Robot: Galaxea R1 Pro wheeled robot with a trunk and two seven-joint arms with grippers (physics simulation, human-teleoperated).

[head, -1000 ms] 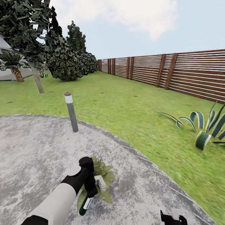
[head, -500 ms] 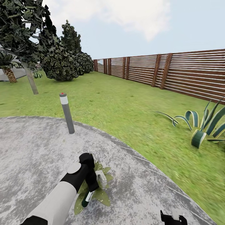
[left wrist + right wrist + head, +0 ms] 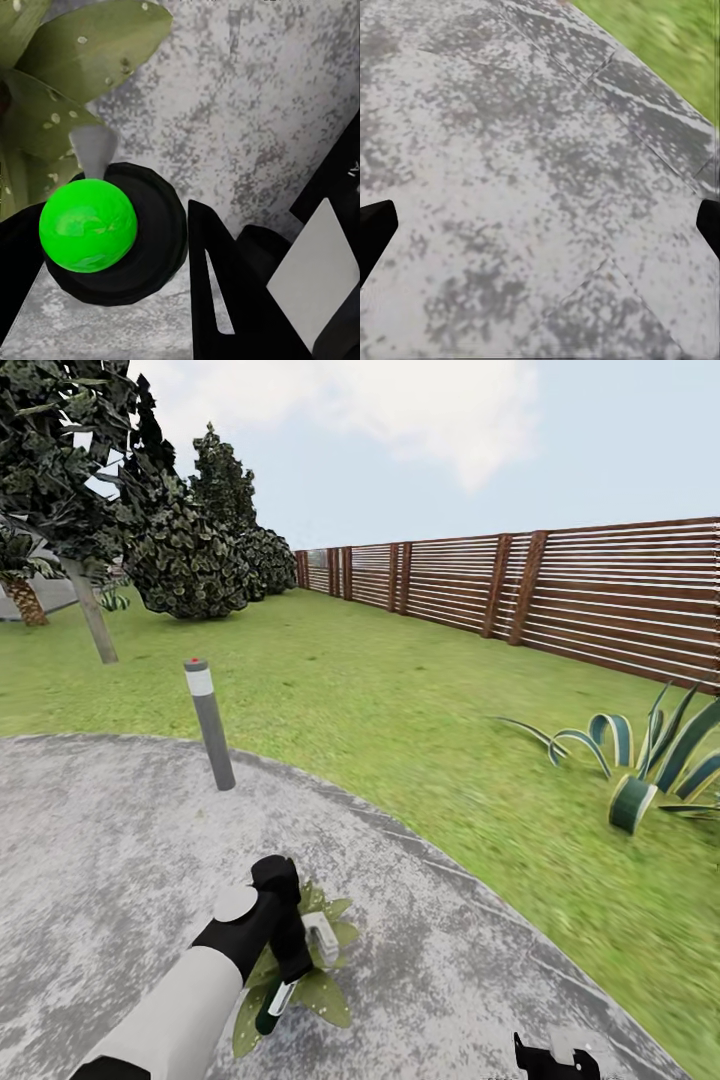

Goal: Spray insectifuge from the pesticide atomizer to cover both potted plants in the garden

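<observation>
the pesticide atomizer [image 3: 283,985] hangs in the left hand [image 3: 290,960], clamped around its neck, directly over a potted plant [image 3: 300,970] on the patio [image 3: 100,840]. likely light, rigid, smooth plastic; hold it below the trigger head. the right hand [image 3: 540,225] is spread apart.

My left gripper [image 3: 290,970] and the atomizer [image 3: 275,1000] it holds hide the middle of the potted plant [image 3: 320,992] on the patio [image 3: 100,840], its pot unseen; my right gripper [image 3: 553,1057] and the agave [image 3: 640,770] are cut by picture edges.
</observation>
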